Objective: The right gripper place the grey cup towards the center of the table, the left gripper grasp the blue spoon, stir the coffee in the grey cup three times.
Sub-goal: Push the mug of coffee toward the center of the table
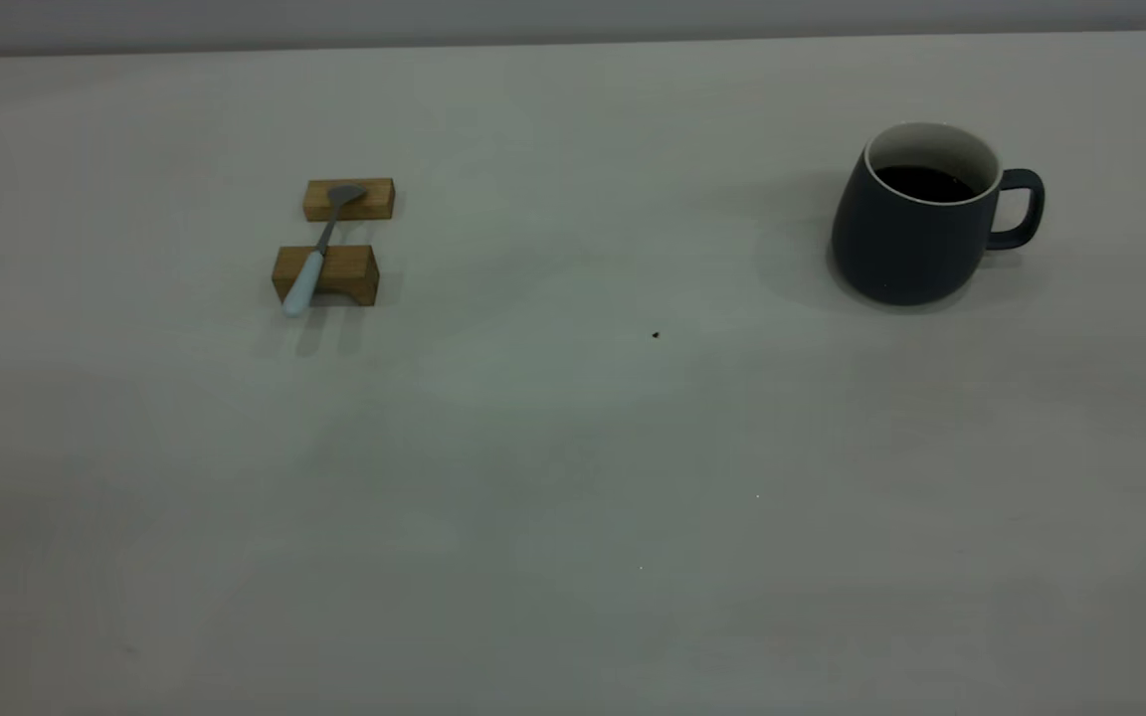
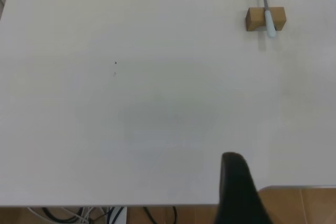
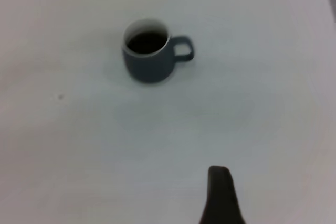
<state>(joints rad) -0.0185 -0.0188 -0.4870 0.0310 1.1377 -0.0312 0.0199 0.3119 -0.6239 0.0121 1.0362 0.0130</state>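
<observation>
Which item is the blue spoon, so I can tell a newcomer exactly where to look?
Start at the table and go to its left side in the exterior view, far from the grey cup on the right. Two small wooden blocks sit there, and the blue spoon bridges them. It alone has a pale blue handle and grey metal bowl.

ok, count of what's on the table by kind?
Cup with coffee: 1
Spoon: 1
Wooden blocks: 2
Total: 4
</observation>
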